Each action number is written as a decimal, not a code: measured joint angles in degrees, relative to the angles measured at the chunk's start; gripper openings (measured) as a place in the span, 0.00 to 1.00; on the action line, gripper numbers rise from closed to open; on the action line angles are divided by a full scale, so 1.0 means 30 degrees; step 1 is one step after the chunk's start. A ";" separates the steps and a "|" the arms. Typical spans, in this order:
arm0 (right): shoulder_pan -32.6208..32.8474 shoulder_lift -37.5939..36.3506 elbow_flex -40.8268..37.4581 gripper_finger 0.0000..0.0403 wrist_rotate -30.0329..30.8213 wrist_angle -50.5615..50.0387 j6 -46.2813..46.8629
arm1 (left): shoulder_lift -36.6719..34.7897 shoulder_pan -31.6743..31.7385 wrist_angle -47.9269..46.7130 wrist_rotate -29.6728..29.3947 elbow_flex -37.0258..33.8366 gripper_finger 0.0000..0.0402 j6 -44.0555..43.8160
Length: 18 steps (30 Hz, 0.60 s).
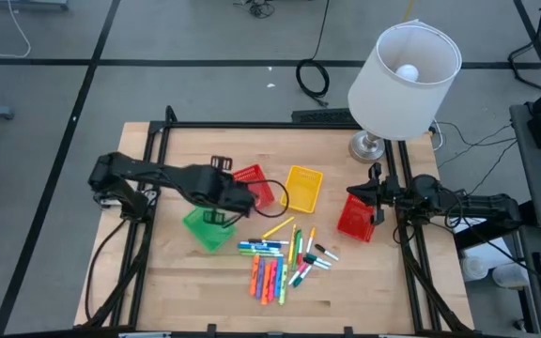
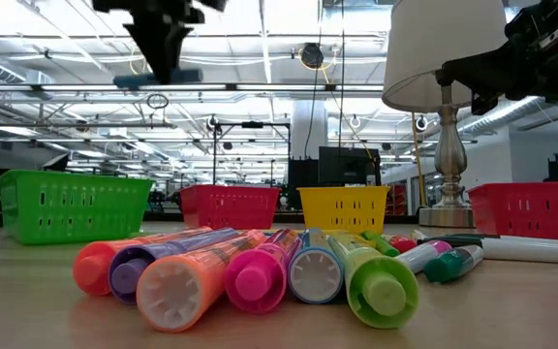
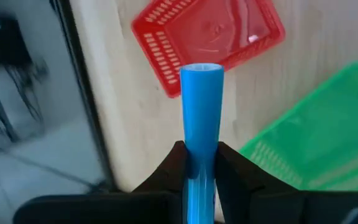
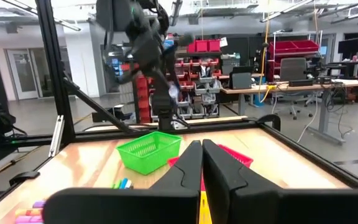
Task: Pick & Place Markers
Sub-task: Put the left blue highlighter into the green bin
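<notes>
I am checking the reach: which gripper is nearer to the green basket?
Left. The left gripper, holding a blue marker, hovers above the green basket; the right gripper waits far across the table.

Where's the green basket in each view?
High: green basket, left of centre, partly under the left gripper.
Low: far left.
Left wrist: beyond the held blue marker, at the frame edge.
Right wrist: mid-table.
Shared landmark: red basket beside it.
</notes>
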 joint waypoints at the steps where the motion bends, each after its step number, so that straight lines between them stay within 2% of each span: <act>1: 0.0000 0.0027 0.0000 0.00 0.0000 -0.0040 0.0000 | -0.0377 -0.0012 0.0007 0.0004 -0.0127 0.13 0.0946; 6: 0.0000 0.0080 0.0000 0.00 0.0000 -0.0301 0.0361 | -0.1640 -0.0320 -0.0037 0.1818 -0.1533 0.13 0.3442; 11: 0.0000 0.0093 0.0000 0.00 -0.0004 -0.0859 0.0503 | -0.1522 -0.1361 0.0227 0.2695 -0.3489 0.13 0.3247; 18: 0.0000 0.0100 0.0000 0.00 0.0015 -0.1206 0.0510 | -0.0877 -0.2902 0.2252 0.3487 -0.6272 0.15 0.2837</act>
